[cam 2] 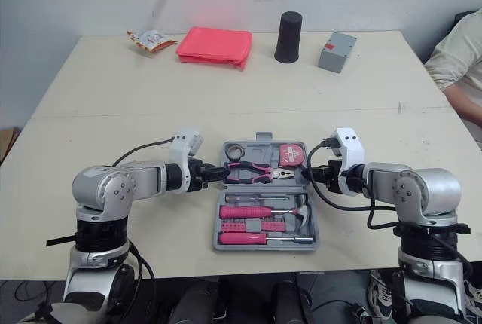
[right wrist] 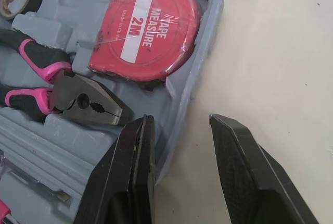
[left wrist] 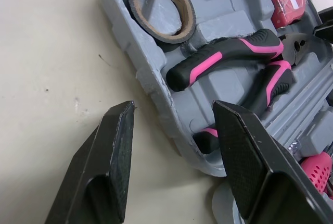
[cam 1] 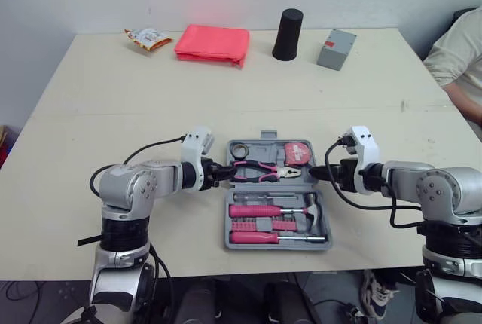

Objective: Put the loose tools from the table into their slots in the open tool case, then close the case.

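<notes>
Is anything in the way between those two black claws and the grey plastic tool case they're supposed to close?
Nothing visible does. The left gripper and right gripper, both open, each straddle a side wall of the grey plastic tool case. The pink-handled pliers lie inside it.

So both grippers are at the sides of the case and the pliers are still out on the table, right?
No, the pliers are lying inside the tool case, as the right wrist view shows. The left gripper and right gripper are at its sides.
</notes>
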